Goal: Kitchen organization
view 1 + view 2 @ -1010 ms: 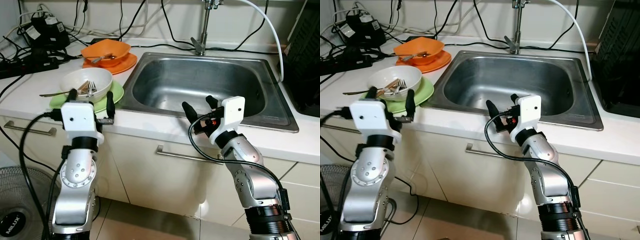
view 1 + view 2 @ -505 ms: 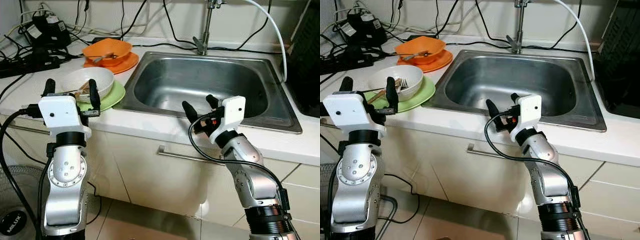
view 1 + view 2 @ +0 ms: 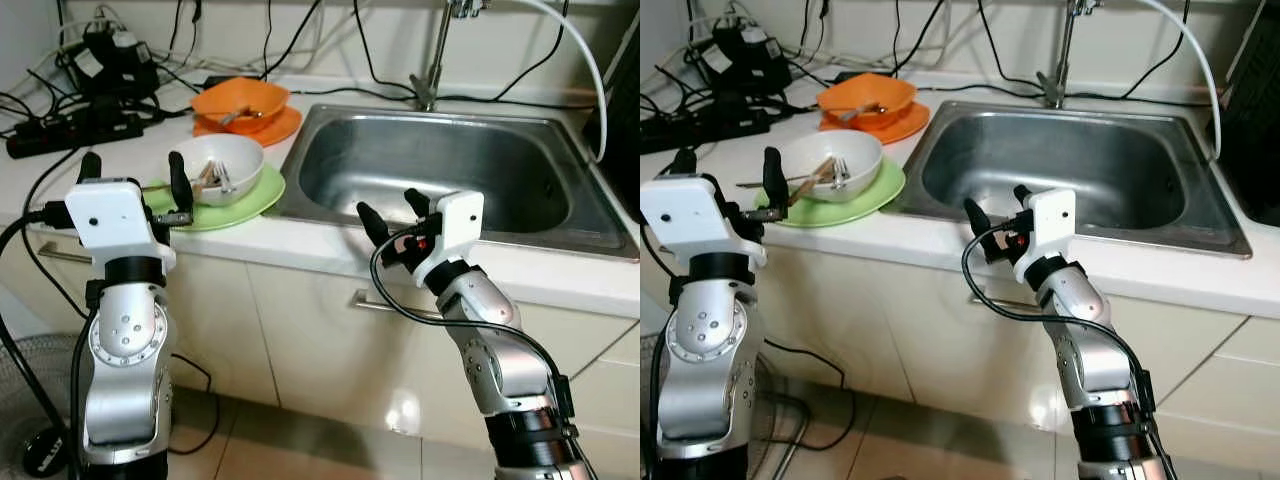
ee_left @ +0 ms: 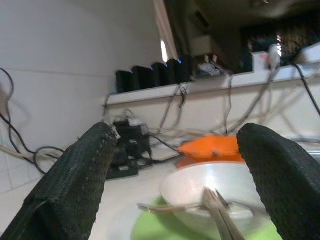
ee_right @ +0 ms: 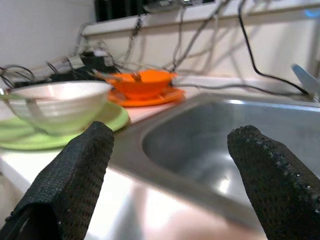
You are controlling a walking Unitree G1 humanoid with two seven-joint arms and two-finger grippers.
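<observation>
Left gripper (image 3: 134,172): fingers spread wide, empty, just before the white ceramic bowl (image 3: 218,167) of cutlery on a round green plate (image 3: 243,201).
Right gripper (image 3: 391,209): fingers apart, empty, at the steel sink (image 3: 450,170) front edge.
Orange bowl (image 3: 240,98): behind, on an orange plate.

a home kitchen: a white counter (image 3: 300,245) with a stainless steel sink (image 3: 450,180) set into it at 1 o'clock, a tap (image 3: 432,60) at 12 o'clock, and drawer fronts with a metal handle (image 3: 385,305) below. used bowls on plates (image 3: 235,160) stand at 10 o'clock, beside a tangle of cables (image 3: 90,80).
</observation>
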